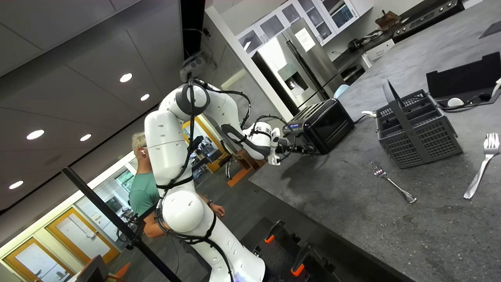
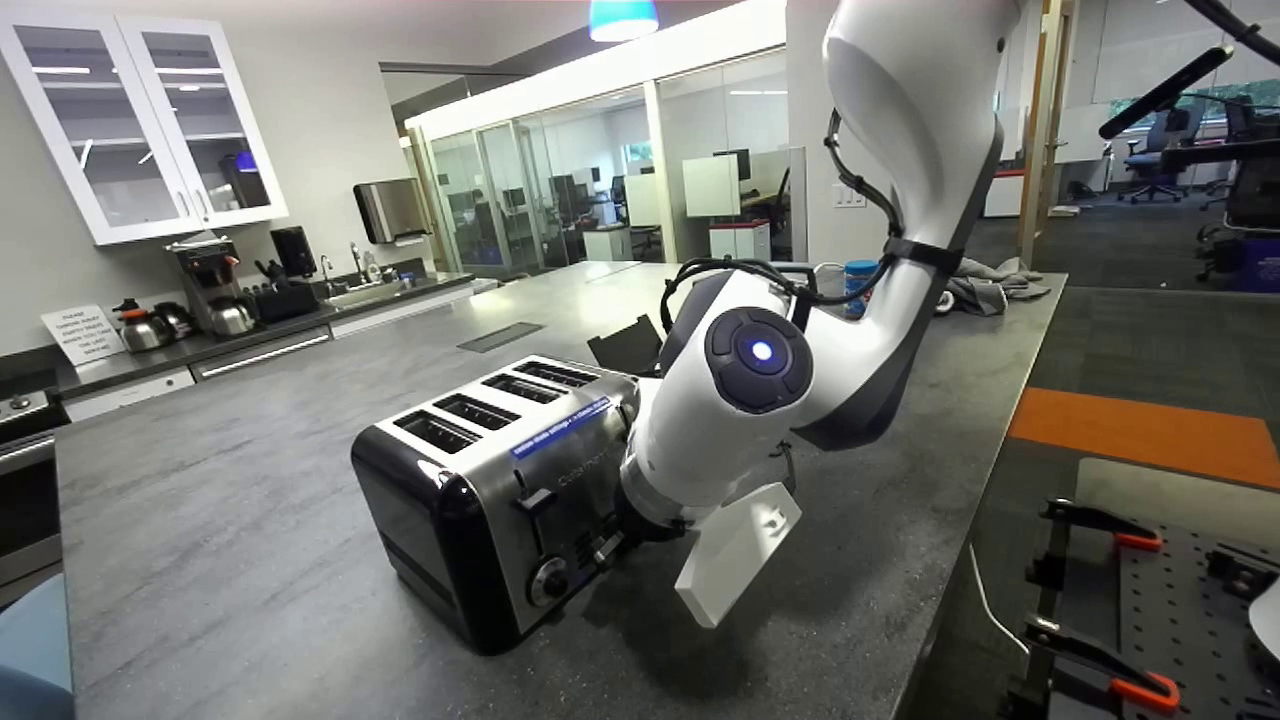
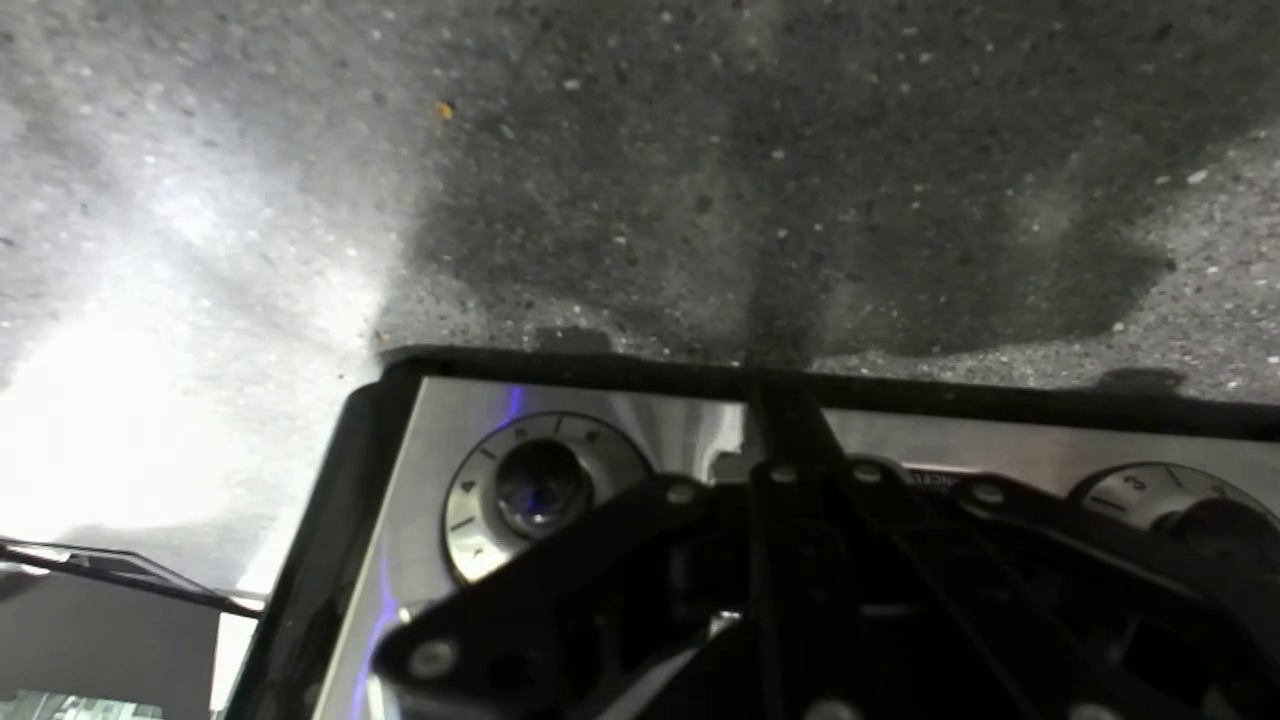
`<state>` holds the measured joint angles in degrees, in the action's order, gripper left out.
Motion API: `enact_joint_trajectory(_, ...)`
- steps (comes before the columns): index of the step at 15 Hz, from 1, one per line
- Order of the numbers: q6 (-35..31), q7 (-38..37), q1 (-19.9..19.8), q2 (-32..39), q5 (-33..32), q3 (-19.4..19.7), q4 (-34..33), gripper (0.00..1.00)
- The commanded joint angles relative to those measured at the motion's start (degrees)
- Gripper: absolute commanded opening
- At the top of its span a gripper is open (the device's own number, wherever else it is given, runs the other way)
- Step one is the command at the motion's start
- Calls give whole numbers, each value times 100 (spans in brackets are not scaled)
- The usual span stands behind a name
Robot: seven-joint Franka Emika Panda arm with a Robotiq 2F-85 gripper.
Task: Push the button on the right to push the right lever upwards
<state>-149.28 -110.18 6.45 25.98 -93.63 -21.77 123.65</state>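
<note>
Ideally, the push should clear the left-hand dial (image 3: pixel 545 492) in the wrist view, then land straight and light on what looks like a grey button (image 3: pixel 730 467); just right of that is the gripper (image 3: pixel 795 420), clenched with nothing seen in it, though whether it touches cannot be told. In an exterior view the steel-and-black toaster (image 2: pixel 500 505) stands upright on the grey counter (image 2: pixel 250 490), its glossy black end (image 2: pixel 425 545) leftmost, then four slots (image 2: pixel 478 410), then the left lever (image 2: pixel 537 500), and last the arm (image 2: pixel 830 365), hiding where the right lever should be.
</note>
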Motion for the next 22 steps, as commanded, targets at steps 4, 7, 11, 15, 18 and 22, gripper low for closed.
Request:
enact_joint_trajectory(4, 475, 696, 627, -695, 999, 219, 527, 0)
enact_joint_trajectory(7, 814, 1349, 798, -1349, 1824, 169, 999, 0)
enact_joint_trajectory(11, 492, 2302, 851, -2307, 2923, 130, 1618, 0)
enact_joint_trajectory(15, -140, 3840, 916, -3289, 4505, 206, 2264, 0)
enact_joint_trajectory(18, -402, 5200, 1068, -3885, 5912, 284, 2638, 0)
enact_joint_trajectory(22, -145, 6354, 1121, -4768, 7167, 221, 2924, 0)
